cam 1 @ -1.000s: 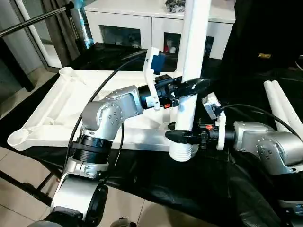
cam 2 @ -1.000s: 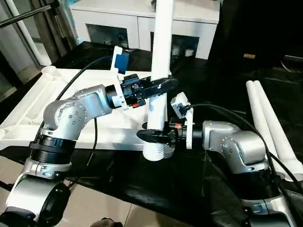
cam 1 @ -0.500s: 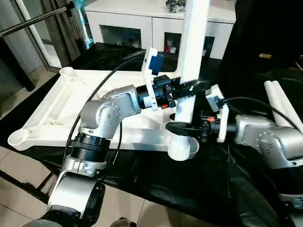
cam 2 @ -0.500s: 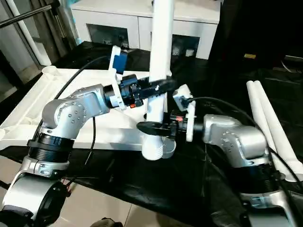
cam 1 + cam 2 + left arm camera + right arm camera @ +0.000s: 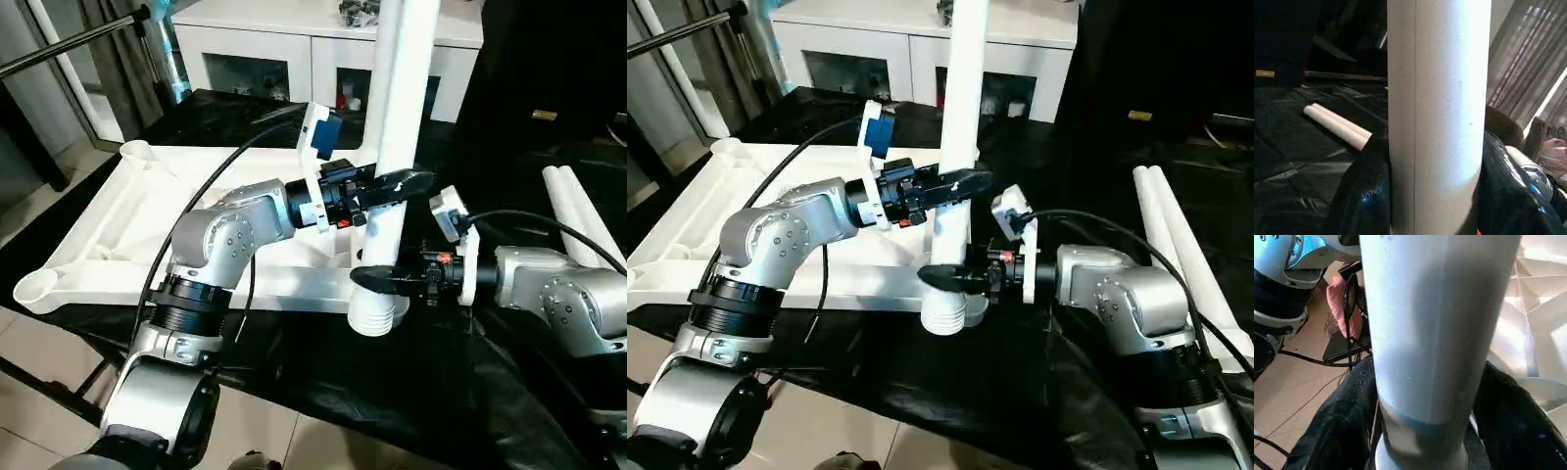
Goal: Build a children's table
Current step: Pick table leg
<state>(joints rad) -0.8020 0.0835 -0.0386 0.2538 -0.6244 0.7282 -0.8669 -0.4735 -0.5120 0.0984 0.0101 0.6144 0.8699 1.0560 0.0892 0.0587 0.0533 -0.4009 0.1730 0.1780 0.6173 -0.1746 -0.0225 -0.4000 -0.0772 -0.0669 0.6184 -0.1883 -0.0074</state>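
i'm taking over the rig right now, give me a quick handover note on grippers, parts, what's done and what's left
Left gripper: shut on the upright leg, partway up it.
Right gripper: fingers around the same leg lower down, just above its ribbed end.
Parts: the tabletop lies underside up on the black-covered surface; the leg's ribbed end hangs at the tabletop's near right corner and does not look seated. Two spare legs lie side by side on the right.
Done: one leg picked up and brought to the corner.
Left: seat this leg in its socket, then fit the others. The near left and far left sockets are empty.
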